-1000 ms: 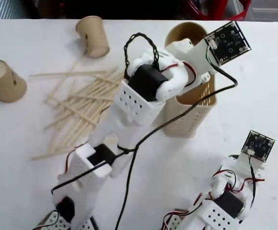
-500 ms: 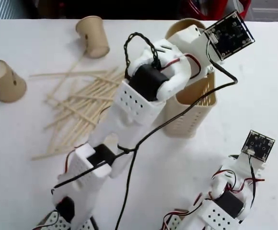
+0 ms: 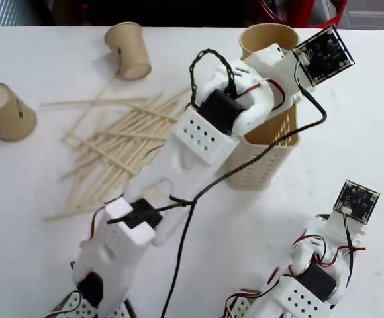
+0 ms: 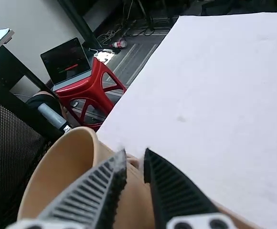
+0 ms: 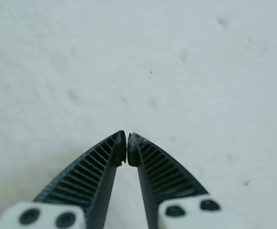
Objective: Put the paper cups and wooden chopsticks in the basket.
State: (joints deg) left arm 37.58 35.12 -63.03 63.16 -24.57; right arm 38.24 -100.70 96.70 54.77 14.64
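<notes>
Three paper cups (image 3: 129, 50): two loose, one pinched in left tool (image 4: 134, 155) above basket (image 3: 261, 162); right tool (image 5: 127, 138) closed.

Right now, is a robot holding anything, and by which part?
The left gripper pinches a paper cup by its rim, between its jaws. The right gripper, shut, holds nothing.

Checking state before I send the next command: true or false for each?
1. The left claw is clamped on the rim of a paper cup. True.
2. The right claw holds chopsticks. False: it is shut on nothing, over bare table.
3. Two cups lie on the table outside the basket. True: the far cup and the near cup.
4. All the chopsticks are in the basket. False: a pile lies scattered on the table beside it.
</notes>
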